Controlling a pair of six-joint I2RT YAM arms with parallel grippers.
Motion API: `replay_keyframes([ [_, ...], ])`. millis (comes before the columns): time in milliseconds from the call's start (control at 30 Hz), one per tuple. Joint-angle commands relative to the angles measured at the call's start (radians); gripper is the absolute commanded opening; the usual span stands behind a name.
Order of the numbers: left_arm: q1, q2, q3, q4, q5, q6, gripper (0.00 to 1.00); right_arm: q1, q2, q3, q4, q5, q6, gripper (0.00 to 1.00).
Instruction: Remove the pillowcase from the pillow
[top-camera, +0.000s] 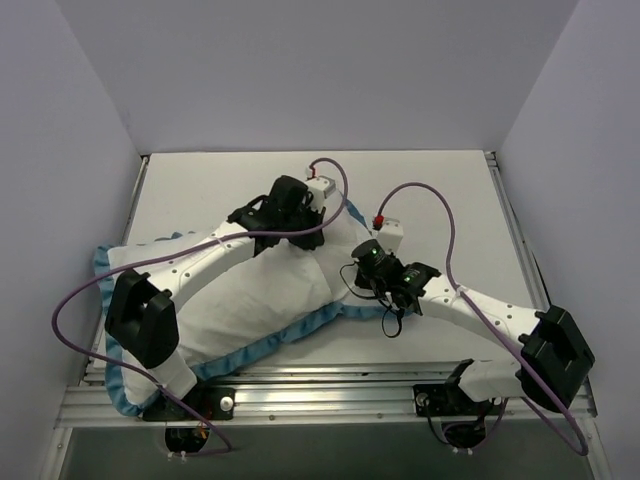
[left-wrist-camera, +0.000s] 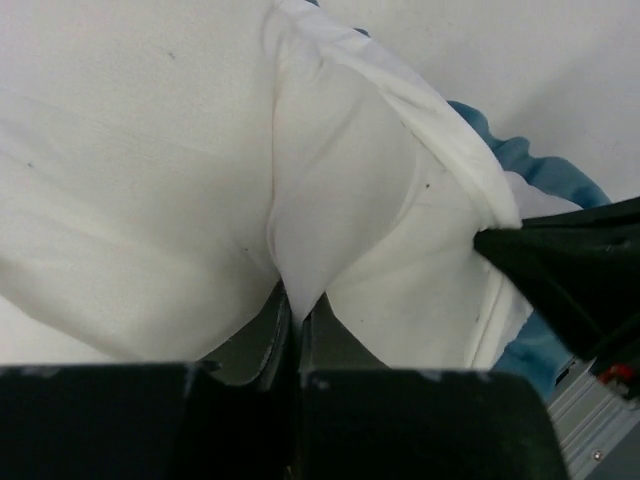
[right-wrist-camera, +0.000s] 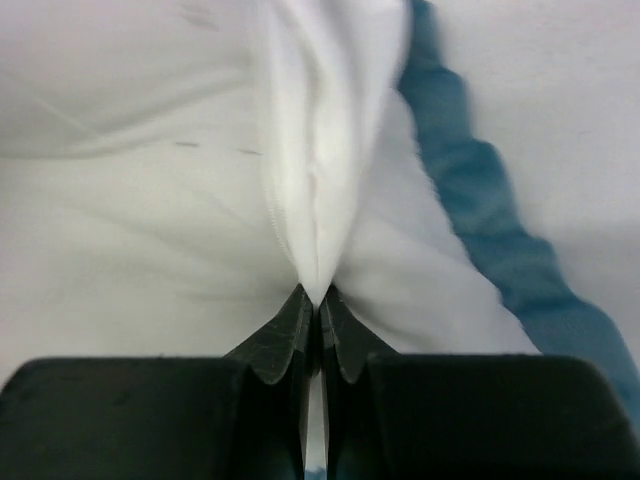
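Note:
The pillowcase (top-camera: 250, 295) lies white side up on the left half of the table, its teal ruffle (top-camera: 300, 333) along the near and left edges. My left gripper (top-camera: 287, 232) is over its far right end, shut (left-wrist-camera: 297, 305) on a fold of plain white fabric, apparently the pillow (left-wrist-camera: 335, 170), inside the hemmed mouth (left-wrist-camera: 440, 130). My right gripper (top-camera: 360, 270) is just to the right, shut (right-wrist-camera: 317, 295) on the pillowcase's white edge (right-wrist-camera: 320, 150) beside the ruffle (right-wrist-camera: 470, 190). Its dark finger shows in the left wrist view (left-wrist-camera: 570, 265). The houndstooth side is hidden.
The white table (top-camera: 440, 190) is boxed in by grey walls on the left, right and far sides. Aluminium rails (top-camera: 330, 385) run along the near edge by the arm bases. Purple cables (top-camera: 440, 230) loop above both arms. The ruffle hangs over the near left corner (top-camera: 120, 395).

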Motion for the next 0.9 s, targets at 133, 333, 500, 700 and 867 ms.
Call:
replay_keyframes([
  [133, 0.166, -0.138, -0.013, -0.079, 0.074, -0.013, 0.02, -0.295, -0.125, -0.17, -0.037, -0.061, -0.024, 0.0],
  [333, 0.224, -0.241, -0.068, -0.083, 0.163, -0.036, 0.02, -0.525, -0.171, -0.173, -0.023, -0.216, -0.121, 0.0],
  [500, 0.233, -0.298, -0.109, 0.015, 0.212, -0.084, 0.02, -0.536, -0.164, -0.174, 0.099, -0.451, -0.214, 0.0],
  [700, 0.147, -0.192, -0.005, 0.139, 0.219, -0.147, 0.02, -0.49, -0.2, -0.141, 0.146, -0.65, -0.245, 0.18],
  [867, 0.063, -0.126, 0.13, 0.107, 0.105, -0.16, 0.41, -0.495, -0.3, -0.005, -0.087, -0.422, -0.297, 0.54],
])
